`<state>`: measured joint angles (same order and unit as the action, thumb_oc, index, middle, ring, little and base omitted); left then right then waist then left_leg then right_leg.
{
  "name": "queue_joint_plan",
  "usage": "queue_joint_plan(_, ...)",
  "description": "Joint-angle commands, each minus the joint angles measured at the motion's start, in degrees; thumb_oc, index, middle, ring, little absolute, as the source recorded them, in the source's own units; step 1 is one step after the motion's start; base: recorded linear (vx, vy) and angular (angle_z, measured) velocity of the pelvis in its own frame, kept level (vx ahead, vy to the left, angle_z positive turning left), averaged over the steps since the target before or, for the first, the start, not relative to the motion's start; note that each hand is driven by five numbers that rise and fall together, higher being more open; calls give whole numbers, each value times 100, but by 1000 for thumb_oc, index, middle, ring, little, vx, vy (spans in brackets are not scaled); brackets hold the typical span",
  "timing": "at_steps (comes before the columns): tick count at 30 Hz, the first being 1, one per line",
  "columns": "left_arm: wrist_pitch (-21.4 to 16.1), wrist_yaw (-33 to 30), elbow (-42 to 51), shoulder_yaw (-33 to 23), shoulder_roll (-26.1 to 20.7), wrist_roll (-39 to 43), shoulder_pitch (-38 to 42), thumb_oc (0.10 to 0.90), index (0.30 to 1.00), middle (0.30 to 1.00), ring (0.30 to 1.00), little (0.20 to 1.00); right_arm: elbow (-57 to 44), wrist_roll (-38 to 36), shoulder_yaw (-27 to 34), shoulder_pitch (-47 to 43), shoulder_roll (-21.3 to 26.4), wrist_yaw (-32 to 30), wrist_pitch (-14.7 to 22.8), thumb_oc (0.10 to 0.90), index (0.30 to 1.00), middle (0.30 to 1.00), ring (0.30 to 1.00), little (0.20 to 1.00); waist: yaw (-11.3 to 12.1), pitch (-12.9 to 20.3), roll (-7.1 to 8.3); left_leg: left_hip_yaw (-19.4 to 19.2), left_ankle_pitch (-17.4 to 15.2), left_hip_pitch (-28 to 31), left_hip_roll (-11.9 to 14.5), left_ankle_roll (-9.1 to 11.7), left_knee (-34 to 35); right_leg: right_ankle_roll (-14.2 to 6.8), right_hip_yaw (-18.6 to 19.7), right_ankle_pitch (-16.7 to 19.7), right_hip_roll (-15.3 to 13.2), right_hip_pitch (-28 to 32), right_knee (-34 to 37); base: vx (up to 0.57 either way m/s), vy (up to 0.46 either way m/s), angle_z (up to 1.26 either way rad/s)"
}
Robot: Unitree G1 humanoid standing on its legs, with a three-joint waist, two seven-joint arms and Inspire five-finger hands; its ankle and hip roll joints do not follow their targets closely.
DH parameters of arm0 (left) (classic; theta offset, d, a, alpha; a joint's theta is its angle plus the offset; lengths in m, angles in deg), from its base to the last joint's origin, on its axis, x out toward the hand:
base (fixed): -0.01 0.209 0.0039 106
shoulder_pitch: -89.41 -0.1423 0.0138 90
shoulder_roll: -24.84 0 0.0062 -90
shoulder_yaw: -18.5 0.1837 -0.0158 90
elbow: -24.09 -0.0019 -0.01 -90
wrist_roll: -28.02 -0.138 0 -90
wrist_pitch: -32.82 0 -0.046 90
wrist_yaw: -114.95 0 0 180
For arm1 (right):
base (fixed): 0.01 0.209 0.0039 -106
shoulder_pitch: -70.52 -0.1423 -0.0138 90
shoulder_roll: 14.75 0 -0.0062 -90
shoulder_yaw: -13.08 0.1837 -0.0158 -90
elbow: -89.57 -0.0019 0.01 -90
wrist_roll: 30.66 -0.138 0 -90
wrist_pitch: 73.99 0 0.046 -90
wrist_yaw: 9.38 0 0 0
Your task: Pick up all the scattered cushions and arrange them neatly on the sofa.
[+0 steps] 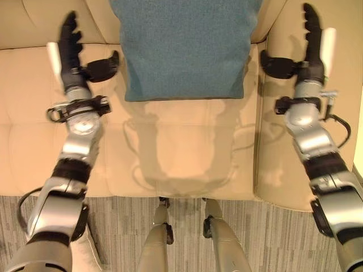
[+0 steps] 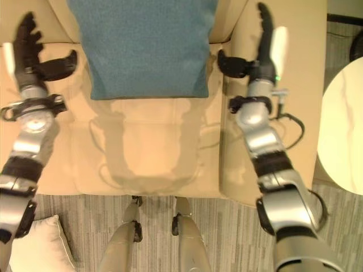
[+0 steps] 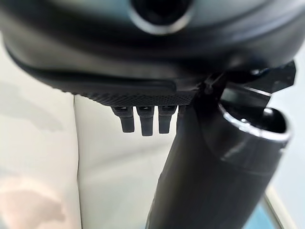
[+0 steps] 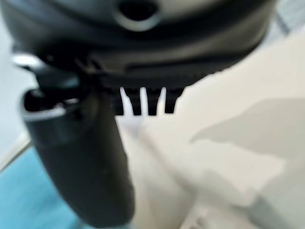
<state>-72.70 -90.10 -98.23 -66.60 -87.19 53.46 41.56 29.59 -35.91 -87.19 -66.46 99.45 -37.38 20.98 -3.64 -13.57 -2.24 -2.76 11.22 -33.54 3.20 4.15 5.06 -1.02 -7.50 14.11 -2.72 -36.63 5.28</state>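
A teal cushion [image 1: 184,48] leans upright against the back of the beige sofa [image 1: 181,147], its lower edge resting on the seat. My left hand [image 1: 72,51] hovers open to the cushion's left, fingers straight, thumb pointing toward the cushion without touching it. On the other side my right hand [image 1: 309,48] is open the same way, near the sofa's armrest, thumb toward the cushion with a gap between. A cream cushion [image 2: 39,246] lies on the carpet at the lower left, in front of the sofa.
A round pale table [image 2: 343,124] stands to the right of the sofa. Grey striped carpet [image 1: 266,238] runs along the sofa's front edge. The seat below the teal cushion is bare.
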Motion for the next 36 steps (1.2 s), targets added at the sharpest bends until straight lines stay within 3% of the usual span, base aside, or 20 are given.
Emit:
queue_joint_plan(1,-726,425,771,-122,-397,72,-834,800,900,900,900,900,-652,55,161,845,254,261,649,800,900,900,900,900,6,1040,201,-51,-458,77,-233,65,-6,-680,186,-674,24,370,-28,43,0,6)
queue_joint_plan(3,-687,824,1288,-480,-239,53,-1876,800,900,900,900,900,-1287,136,558,1914,213,711,749,800,900,900,900,900,-5,1071,210,-74,-512,317,-240,56,-6,-657,179,-732,20,635,-28,25,5,7)
queue_joint_plan(6,-626,1038,1450,-577,47,-56,-2537,800,900,900,900,900,-1501,208,708,2538,36,972,789,800,900,900,900,900,1,1060,214,-82,-561,575,-231,52,-6,-641,172,-793,12,895,-28,21,3,1)
queue_joint_plan(7,-543,1250,1545,-658,475,-88,-3137,800,900,900,900,900,-1697,325,830,3131,-154,1218,828,800,900,900,900,900,-12,1029,235,-116,-591,817,-211,57,-6,-625,126,-850,9,1158,-28,26,-7,-6)
queue_joint_plan(13,-295,1658,1403,-667,1269,-158,-4340,800,900,900,900,900,-1575,484,914,4291,-849,1698,792,800,900,900,900,900,-47,927,257,-172,-631,1496,-174,16,-6,-589,51,-974,13,1862,-28,25,-11,-4)
queue_joint_plan(14,-173,1720,1218,-633,1624,2,-4677,800,900,900,900,900,-1304,512,834,4604,-1109,1805,731,800,900,900,900,900,-50,900,252,-179,-679,1785,-165,-11,-6,-568,25,-1038,32,2154,-28,43,-21,0)
queue_joint_plan(16,-39,1843,991,-504,1716,-253,-4957,800,900,900,900,900,-992,684,713,4870,-1260,1881,674,800,900,900,900,900,-51,912,253,-203,-711,2036,-147,-27,-6,-564,3,-1089,30,2408,-28,55,-26,3)
queue_joint_plan(19,114,1934,533,-297,1754,-593,-5103,800,900,900,900,900,-671,717,519,5053,-1419,2016,641,800,900,900,900,900,-44,923,263,-218,-748,2271,-139,-46,-6,-561,1,-1118,39,2631,-28,32,-18,2)
queue_joint_plan(20,271,2024,-113,-133,1852,-779,-5134,800,900,900,900,900,-212,832,255,5085,-1538,2082,600,800,900,900,900,900,-31,927,269,-251,-794,2495,-141,-60,-6,-562,11,-1152,48,2849,-28,56,-26,-1)
queue_joint_plan(22,290,2044,-355,-59,1883,-867,-5117,800,900,900,900,900,-32,870,177,5068,-1575,2087,583,800,900,900,900,900,-29,942,273,-251,-795,2560,-138,-66,-6,-555,9,-1156,49,2906,-28,22,-9,-5)
queue_joint_plan(23,373,2057,-986,84,1920,-1237,-5100,800,900,900,900,900,380,1000,-14,5084,-1648,2104,548,800,900,900,900,900,-25,973,279,-253,-843,2734,-144,-73,-6,-545,29,-1209,66,3087,-28,37,-13,-10)
queue_joint_plan(27,505,2032,-2094,185,2088,-1634,-5029,800,900,900,900,900,1097,1185,-238,5100,-1773,2035,480,800,900,900,900,900,-32,1019,280,-280,-915,3018,-134,-68,-6,-516,57,-1305,100,3360,-28,49,-31,-10)
queue_joint_plan(32,548,1983,-2560,228,2179,-1842,-4988,800,900,900,900,900,1567,1234,-347,5147,-1879,1998,427,800,900,900,900,900,-24,1009,285,-281,-953,3171,-104,-66,-6,-477,106,-1391,145,3507,-28,-1,-35,0)
queue_joint_plan(36,654,1985,-2795,238,2190,-1715,-4710,800,900,900,900,900,2144,1109,-429,5066,-2000,1948,382,800,900,900,900,900,-13,875,317,-308,-757,3091,-5,-22,-8,-424,85,-1468,194,3439,-28,-110,-65,7)
